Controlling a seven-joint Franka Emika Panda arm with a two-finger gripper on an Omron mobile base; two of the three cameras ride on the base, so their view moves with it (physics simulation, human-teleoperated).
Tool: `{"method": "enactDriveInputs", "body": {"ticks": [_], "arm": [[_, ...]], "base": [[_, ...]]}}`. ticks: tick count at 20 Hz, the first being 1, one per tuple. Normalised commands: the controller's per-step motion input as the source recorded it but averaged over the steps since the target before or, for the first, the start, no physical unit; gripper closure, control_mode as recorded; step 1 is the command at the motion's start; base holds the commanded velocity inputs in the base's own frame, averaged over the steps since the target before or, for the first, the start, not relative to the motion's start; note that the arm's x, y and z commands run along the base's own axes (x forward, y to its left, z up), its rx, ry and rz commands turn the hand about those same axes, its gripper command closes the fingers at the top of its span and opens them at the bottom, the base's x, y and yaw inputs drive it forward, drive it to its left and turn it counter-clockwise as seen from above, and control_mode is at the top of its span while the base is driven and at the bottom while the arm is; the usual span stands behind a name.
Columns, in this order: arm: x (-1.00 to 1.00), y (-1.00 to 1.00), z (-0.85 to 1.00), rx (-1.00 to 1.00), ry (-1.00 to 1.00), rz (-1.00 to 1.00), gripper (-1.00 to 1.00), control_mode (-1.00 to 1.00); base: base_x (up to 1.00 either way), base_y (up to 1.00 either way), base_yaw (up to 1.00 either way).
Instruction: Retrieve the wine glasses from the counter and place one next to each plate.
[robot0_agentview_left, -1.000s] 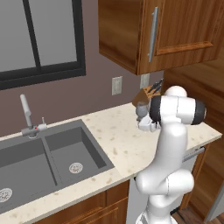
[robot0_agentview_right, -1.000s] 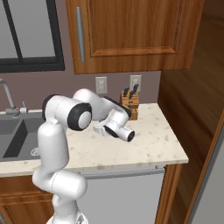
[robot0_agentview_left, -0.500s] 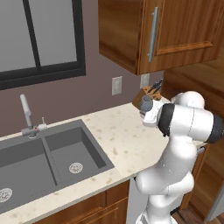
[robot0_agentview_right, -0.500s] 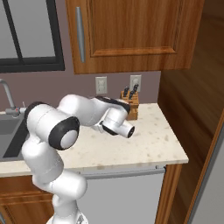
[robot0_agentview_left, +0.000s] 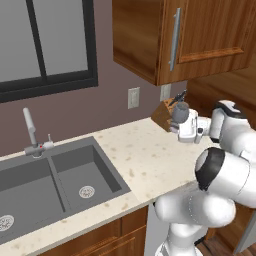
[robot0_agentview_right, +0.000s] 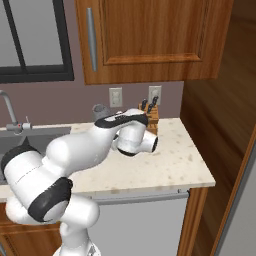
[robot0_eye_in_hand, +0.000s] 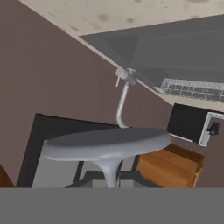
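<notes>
A blue-grey wine glass (robot0_agentview_left: 179, 111) hangs above the right part of the beige counter (robot0_agentview_left: 140, 160), just in front of the knife block. My gripper (robot0_agentview_left: 177, 123) is shut on its stem, with the white hand to its right. From the right base view the glass bowl (robot0_agentview_right: 100, 109) peeks out behind my arm. The hand view is rolled over: the glass's flat round foot (robot0_eye_in_hand: 107, 142) spreads wide and close, and its stem (robot0_eye_in_hand: 110, 170) runs down toward my fingers. The plates are out of view.
A dark grey double sink (robot0_agentview_left: 50, 182) with a silver tap (robot0_agentview_left: 31, 134) takes up the counter's left. A wooden knife block (robot0_agentview_left: 162, 114) stands against the wall under the wood cabinet (robot0_agentview_left: 175, 35). My bulky elbow (robot0_agentview_left: 225, 175) sits over the counter's right end.
The arm has swung round, its elbow coming closer to the cameras. The hand has carried the held glass a little rightward and up.
</notes>
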Motion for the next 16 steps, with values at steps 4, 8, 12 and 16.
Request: {"method": "enactDriveInputs", "body": {"ticks": [4,8,12,16], "arm": [[-0.84,-0.01,0.36,0.00,0.00,0.09,1.00,-1.00],[-0.76,-0.16,0.14,0.01,0.00,0.01,1.00,-1.00],[-0.94,-0.13,0.24,0.01,0.00,0.01,1.00,-1.00],[-0.81,-0.02,0.39,0.00,0.00,0.01,1.00,-1.00]], "base": [[0.00,0.00,0.00],[0.00,0.00,0.00],[0.00,0.00,0.00],[0.00,0.00,0.00]]}}
